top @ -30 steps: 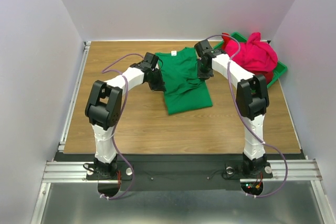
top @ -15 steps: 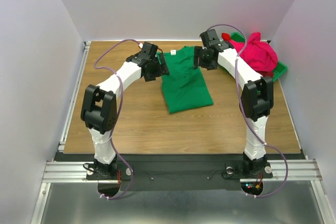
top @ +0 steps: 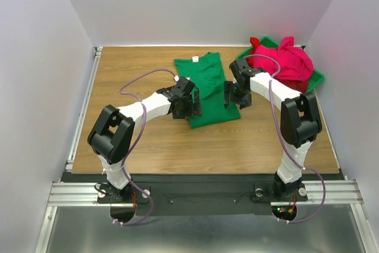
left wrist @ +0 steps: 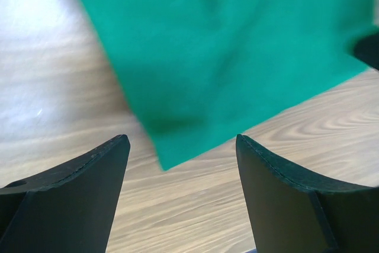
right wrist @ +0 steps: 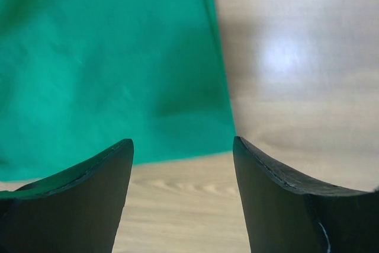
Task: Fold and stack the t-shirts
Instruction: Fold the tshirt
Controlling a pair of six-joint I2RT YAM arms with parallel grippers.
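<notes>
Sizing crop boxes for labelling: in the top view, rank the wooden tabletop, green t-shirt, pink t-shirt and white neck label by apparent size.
1. wooden tabletop
2. green t-shirt, laid flat
3. pink t-shirt, bunched up, looks only somewhat smaller than the green one
4. white neck label, by far the smallest

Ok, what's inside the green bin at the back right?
A crumpled pink t-shirt is heaped above the rim of the green bin, with darker red fabric showing under it. The bin's floor and anything lower down are covered.
</notes>
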